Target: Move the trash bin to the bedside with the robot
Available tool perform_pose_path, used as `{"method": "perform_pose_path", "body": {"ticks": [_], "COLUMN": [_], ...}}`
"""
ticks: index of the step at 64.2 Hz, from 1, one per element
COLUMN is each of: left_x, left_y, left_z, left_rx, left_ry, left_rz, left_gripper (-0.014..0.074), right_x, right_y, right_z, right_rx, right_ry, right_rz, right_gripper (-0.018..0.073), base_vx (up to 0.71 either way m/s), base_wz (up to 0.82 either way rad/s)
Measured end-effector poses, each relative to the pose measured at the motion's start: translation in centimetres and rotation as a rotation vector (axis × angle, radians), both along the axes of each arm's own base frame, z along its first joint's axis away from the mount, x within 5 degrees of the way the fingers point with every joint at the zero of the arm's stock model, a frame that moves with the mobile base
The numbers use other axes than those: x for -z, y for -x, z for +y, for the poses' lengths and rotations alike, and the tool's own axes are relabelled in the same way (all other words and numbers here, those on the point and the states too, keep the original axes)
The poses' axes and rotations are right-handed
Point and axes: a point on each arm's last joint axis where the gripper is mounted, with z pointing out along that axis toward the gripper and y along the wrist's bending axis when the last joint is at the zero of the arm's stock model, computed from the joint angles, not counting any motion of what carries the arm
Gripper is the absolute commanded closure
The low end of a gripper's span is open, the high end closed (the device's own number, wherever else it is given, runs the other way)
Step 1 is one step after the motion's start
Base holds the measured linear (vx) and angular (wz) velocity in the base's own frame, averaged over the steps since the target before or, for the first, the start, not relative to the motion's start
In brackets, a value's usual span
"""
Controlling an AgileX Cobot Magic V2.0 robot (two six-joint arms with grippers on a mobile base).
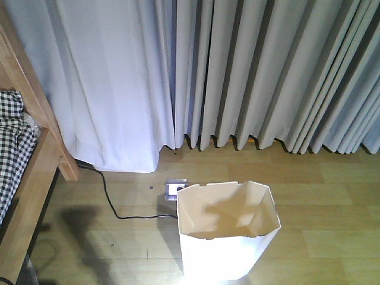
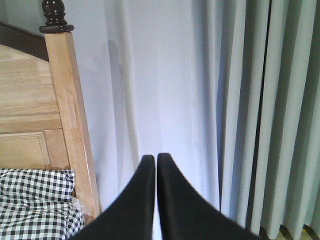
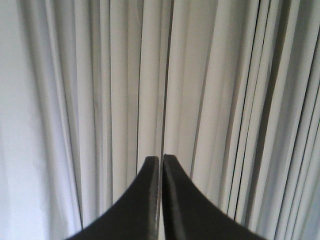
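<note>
Bin: white trash bin (image 1: pixel 228 234) upright on the wood floor (image 1: pixel 332 202), mouth open, nothing visible inside; standing right of the bed frame (image 1: pixel 41 148), apart from it with a strip of bare floor between.
Near bin: floor socket (image 1: pixel 176 189) just behind the bin's far-left corner; black cable (image 1: pixel 110 199) running from the socket toward the bed frame post.
Backdrop: curtains (image 1: pixel 255 71) behind the bin, hanging to the floor.
Left gripper (image 2: pixel 155 159): fingers pressed together, holding nothing; aimed at curtain beside the bedpost (image 2: pixel 67 115).
Right gripper (image 3: pixel 161 159): fingers pressed together, empty; facing curtain only.
Stage: unclear whether this spot counts as bedside; fits either bin en route or bin already set down.
Handling note: if shifted toward the bed frame, keep bin upright, steer clear of cable and socket; light thin walls likely to tip or flex.
</note>
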Motion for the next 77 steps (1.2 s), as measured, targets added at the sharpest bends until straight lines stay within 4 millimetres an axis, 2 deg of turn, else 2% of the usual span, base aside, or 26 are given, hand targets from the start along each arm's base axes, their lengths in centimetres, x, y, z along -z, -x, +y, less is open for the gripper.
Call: {"method": "perform_pose_path", "body": {"ticks": [13, 25, 32, 36, 77], "left_x": [0.0, 0.0, 0.0, 0.0, 0.0], "left_y": [0.0, 0.0, 0.0, 0.0, 0.0], "left_z": [0.0, 0.0, 0.0, 0.0, 0.0], "left_rx": [0.000, 0.000, 0.000, 0.000, 0.000], "left_ry": [0.000, 0.000, 0.000, 0.000, 0.000], "left_rz": [0.000, 0.000, 0.000, 0.000, -0.001], "left_gripper": [0.0603, 0.0603, 0.0603, 0.0603, 0.0603], "right_x": [0.7, 4.1, 6.4, 7.0, 7.0], "right_y": [0.0, 0.7, 1.4, 1.7, 1.8], "right_z": [-0.1, -0.5, -0.7, -0.7, -0.4], "right_rx": [0.008, 0.064, 0.091, 0.093, 0.052], "right_ry": [0.006, -0.006, -0.020, -0.026, -0.037], "right_rz": [0.012, 0.032, -0.028, -0.066, -0.085], "right_gripper": [0.0568, 0.0568, 0.0568, 0.0568, 0.0568], "base_vx": [0.00, 0.00, 0.00, 0.00, 0.00], "base_wz": [0.00, 0.00, 0.00, 0.00, 0.00]}}
